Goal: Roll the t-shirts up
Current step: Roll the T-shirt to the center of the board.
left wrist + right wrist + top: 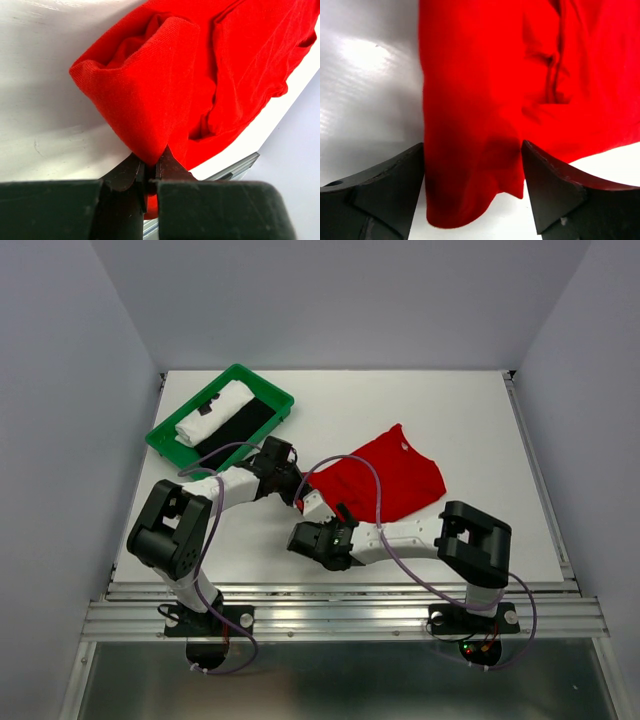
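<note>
Red t-shirt [400,480] fold is clamped in left gripper [150,164]; right gripper [472,162] is set open astride its hem. Hem should be clamped level with the fold.

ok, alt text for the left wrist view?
The left gripper is pinched shut on an edge of the red shirt, and the cloth curls into a loose fold just beyond it. The rest of the shirt lies rumpled on the white table.

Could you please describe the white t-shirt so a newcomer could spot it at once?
Find the green tray in the far left corner of the table. The white t-shirt lies rolled inside it, beside a black t-shirt. It alone is pale; the red t-shirt lies outside the tray.
</note>
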`<state>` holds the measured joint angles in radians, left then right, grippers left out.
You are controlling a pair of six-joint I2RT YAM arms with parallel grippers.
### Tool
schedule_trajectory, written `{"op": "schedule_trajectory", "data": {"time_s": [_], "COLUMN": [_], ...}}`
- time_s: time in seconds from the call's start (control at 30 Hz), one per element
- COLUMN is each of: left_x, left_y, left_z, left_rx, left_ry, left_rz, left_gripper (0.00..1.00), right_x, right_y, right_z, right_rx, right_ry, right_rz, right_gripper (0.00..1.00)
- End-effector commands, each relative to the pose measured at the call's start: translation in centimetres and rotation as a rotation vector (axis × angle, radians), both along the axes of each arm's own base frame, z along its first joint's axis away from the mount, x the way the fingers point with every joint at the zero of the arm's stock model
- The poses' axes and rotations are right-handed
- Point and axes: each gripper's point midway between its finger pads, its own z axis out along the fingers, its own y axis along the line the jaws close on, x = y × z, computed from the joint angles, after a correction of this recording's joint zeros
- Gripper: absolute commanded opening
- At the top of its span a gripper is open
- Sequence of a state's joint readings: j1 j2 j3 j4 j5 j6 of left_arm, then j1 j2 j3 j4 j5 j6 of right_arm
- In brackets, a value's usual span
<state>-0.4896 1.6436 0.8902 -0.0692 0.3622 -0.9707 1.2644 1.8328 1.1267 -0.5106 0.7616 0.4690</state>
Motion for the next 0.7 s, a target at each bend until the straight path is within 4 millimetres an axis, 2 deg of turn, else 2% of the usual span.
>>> {"op": "schedule_trajectory", "data": {"time_s": [0.0,0.13,0.37,0.57,0.67], "left_x": [1.0,0.8,0.8,0.6,0.7], "left_y": [-0.6,-0.5,-0.4,-0.3,-0.3], "left_z": [2.1,2.0,1.9,1.7,1.7], "left_rx": [-0.021,-0.018,-0.012,-0.009,-0.008], "left_ry": [-0.047,-0.043,-0.042,-0.035,-0.037], "left_rz": [0.003,0.003,0.005,0.005,0.004], "left_gripper": [0.00,0.00,0.00,0.00,0.00], "right_x": [1.8,1.9,1.9,2.3,2.3], "right_y": [-0.1,-0.2,-0.7,-1.5,-1.9], "right_z": [2.0,0.8,0.1,0.1,0.1], "right_rx": [0.024,-0.001,-0.023,-0.070,-0.091], "right_ry": [-0.136,-0.136,-0.143,-0.183,-0.197], "right_rz": [-0.099,-0.108,-0.140,-0.183,-0.202], "right_gripper": [0.79,0.75,0.66,0.64,0.67]}}
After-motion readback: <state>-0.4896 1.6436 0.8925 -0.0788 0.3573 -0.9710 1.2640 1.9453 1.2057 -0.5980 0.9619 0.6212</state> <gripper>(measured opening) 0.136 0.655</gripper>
